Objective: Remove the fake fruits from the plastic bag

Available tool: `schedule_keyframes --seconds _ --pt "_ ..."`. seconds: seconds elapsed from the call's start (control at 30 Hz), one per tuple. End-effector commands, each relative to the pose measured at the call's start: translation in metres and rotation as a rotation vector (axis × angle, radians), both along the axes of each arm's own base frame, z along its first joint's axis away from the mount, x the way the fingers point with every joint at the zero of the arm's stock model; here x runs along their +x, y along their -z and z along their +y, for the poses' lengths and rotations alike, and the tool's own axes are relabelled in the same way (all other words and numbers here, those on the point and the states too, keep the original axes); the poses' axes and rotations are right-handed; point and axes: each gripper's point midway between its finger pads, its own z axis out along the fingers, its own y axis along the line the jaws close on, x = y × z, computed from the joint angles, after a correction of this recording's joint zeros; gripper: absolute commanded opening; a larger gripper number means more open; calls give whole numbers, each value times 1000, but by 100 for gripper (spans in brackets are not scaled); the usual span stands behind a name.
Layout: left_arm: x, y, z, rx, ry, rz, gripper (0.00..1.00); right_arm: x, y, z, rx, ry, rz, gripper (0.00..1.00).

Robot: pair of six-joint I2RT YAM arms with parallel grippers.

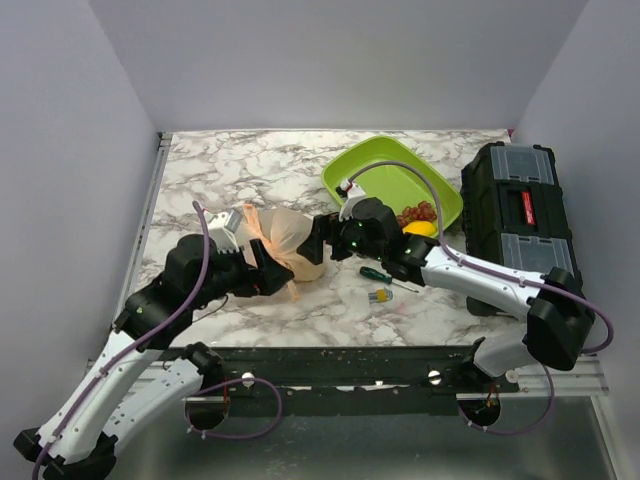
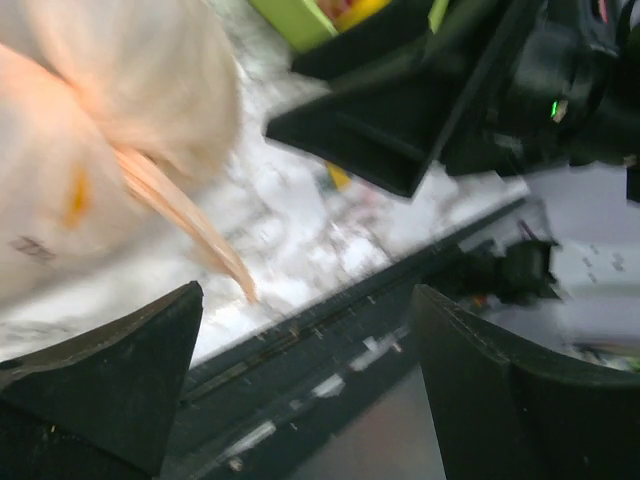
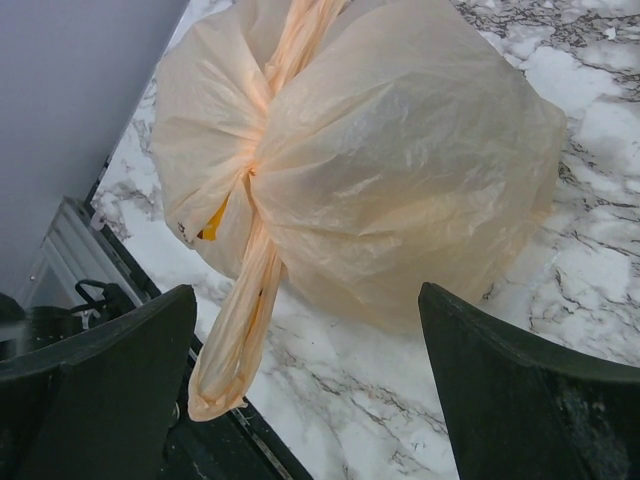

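The plastic bag (image 1: 288, 240) lies on the marble just left of the lime-green tray (image 1: 365, 160) and a little nearer than it. It is thin, crinkled, translucent peach film, swollen into a round bulge and pinched shut at a twisted neck. A flattened handle loop (image 3: 235, 340) trails from the neck, away from the tray. A yellow patch (image 3: 212, 220) shows through the wall beside the neck. It may be print or a fruit inside; the film is too cloudy to tell. In the tray's right end lies a dark red bunch of grapes (image 1: 420, 211), with a yellow-orange fruit (image 1: 421, 229) touching its near side.
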Motion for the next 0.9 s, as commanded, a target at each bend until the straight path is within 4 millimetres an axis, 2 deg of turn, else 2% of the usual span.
schedule_keyframes --seconds 0.0,0.07,0.13,0.2,0.27,0.4,0.53,0.7,0.8,0.87 --pt "41 -4 76 441 -248 -147 84 6 0 9 14 12 -23 93" --pt "55 -4 94 554 -317 -170 84 6 -1 11 33 15 -10 91" --pt "67 -2 98 622 -332 -190 84 8 -2 12 51 45 13 89" --pt "78 4 93 660 -317 -193 84 12 -1 9 79 112 49 87" --pt "90 12 80 669 -269 -209 84 13 -3 10 135 153 90 86" --pt "108 38 67 733 -202 -199 83 6 -17 20 249 130 121 86" --pt "109 55 54 775 -97 -132 76 -2 -26 23 274 104 131 86" --pt "116 54 53 837 -68 -84 59 -2 -30 20 275 102 106 86" --pt "122 56 48 849 -41 -78 57 -1 -29 18 258 106 105 86" --pt "122 64 47 870 -28 -50 52 -2 -28 18 260 109 114 86"
